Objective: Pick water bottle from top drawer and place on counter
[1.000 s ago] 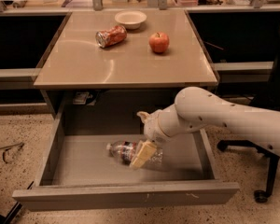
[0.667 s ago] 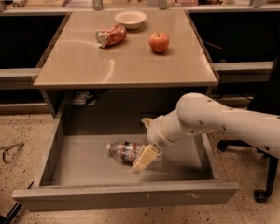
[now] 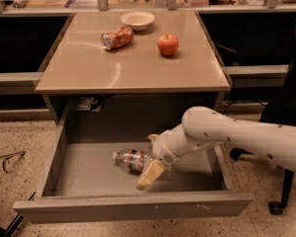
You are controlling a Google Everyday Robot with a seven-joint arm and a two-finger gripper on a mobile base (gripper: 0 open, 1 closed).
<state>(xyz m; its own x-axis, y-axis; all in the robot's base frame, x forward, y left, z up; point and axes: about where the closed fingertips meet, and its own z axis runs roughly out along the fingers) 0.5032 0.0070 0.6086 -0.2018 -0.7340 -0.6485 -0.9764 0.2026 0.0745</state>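
Observation:
The water bottle (image 3: 130,160) lies on its side on the flat bottom of the open top drawer (image 3: 84,174), white cap pointing left. My gripper (image 3: 150,157) reaches down into the drawer from the right. Its fingers stand apart at the bottle's right end: one tan finger (image 3: 150,175) in front of the bottle, the other just behind it. The bottle rests on the drawer bottom, not lifted. The beige counter (image 3: 133,68) is above the drawer.
On the counter lie a crushed red soda can (image 3: 117,37), a red apple (image 3: 167,44) and a white bowl (image 3: 137,19) at the back. The drawer's front panel (image 3: 133,207) stands tall in front. An office chair (image 3: 286,132) is at the right.
My gripper has moved a little lower and toward the drawer front, its near finger now in front of the bottle. The bottle has not moved.

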